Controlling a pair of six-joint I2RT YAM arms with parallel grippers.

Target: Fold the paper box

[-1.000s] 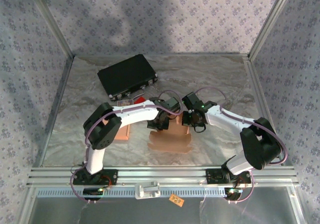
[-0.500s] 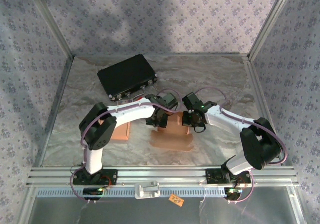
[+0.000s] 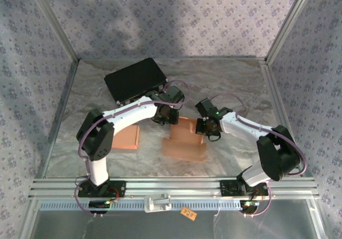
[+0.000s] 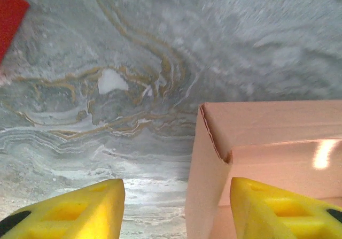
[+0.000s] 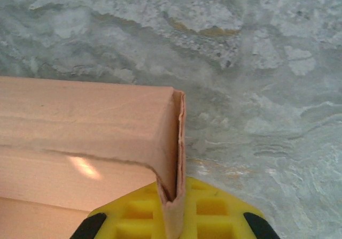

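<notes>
The paper box (image 3: 184, 143) is pale salmon-tan cardboard, partly folded, at the middle of the table. Its far part stands up as an open-topped tray with upright walls meeting at a creased corner (image 4: 214, 148). 1 flat flap (image 3: 184, 153) lies on the near side.

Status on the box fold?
Left gripper open at box wall. Right gripper shut on box edge. Black case behind, apart.
</notes>
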